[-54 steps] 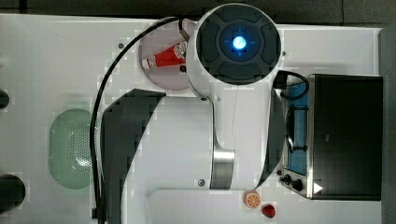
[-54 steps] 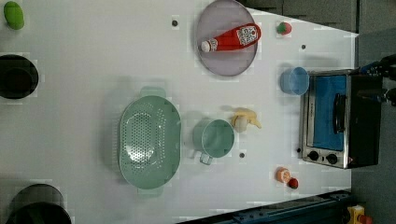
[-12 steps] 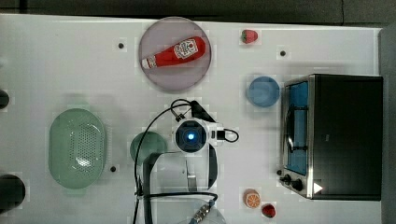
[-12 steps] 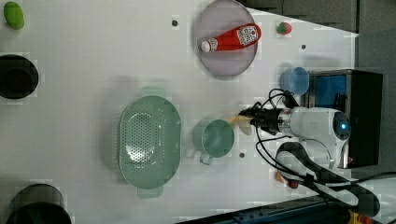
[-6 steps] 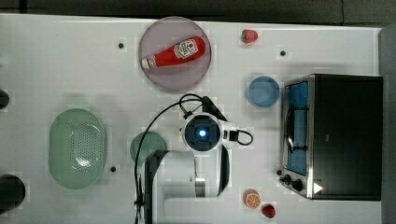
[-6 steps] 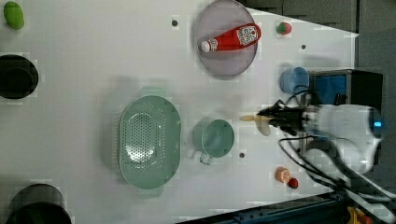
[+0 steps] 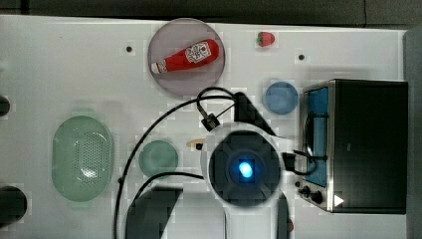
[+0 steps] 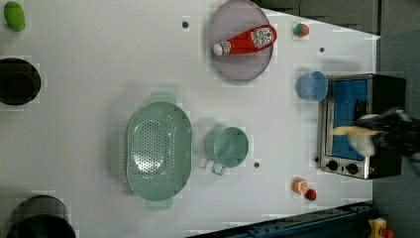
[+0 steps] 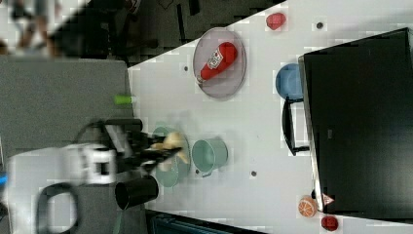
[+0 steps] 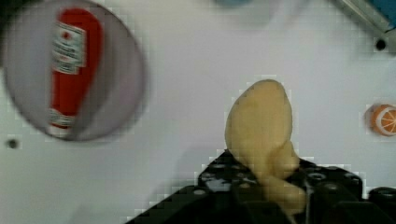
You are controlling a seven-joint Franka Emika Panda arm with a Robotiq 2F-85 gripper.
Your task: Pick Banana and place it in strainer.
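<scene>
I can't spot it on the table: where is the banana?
The banana is off the table, held in the robot's fingers; in the left view it hangs in front of the toaster oven, far from the strainer.

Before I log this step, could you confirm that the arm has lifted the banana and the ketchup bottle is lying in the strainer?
Not quite: the arm has lifted the banana, but the ketchup bottle lies on the round grey plate, as the top view shows. The strainer holds nothing.

No lettering can be read anywhere. The red ketchup bottle (image 7: 185,56) on the grey plate (image 7: 171,82) carries a white label, its print too blurred to make out. A small white triangle mark (image 7: 339,200) sits at a corner of the black toaster oven (image 7: 368,144).
</scene>
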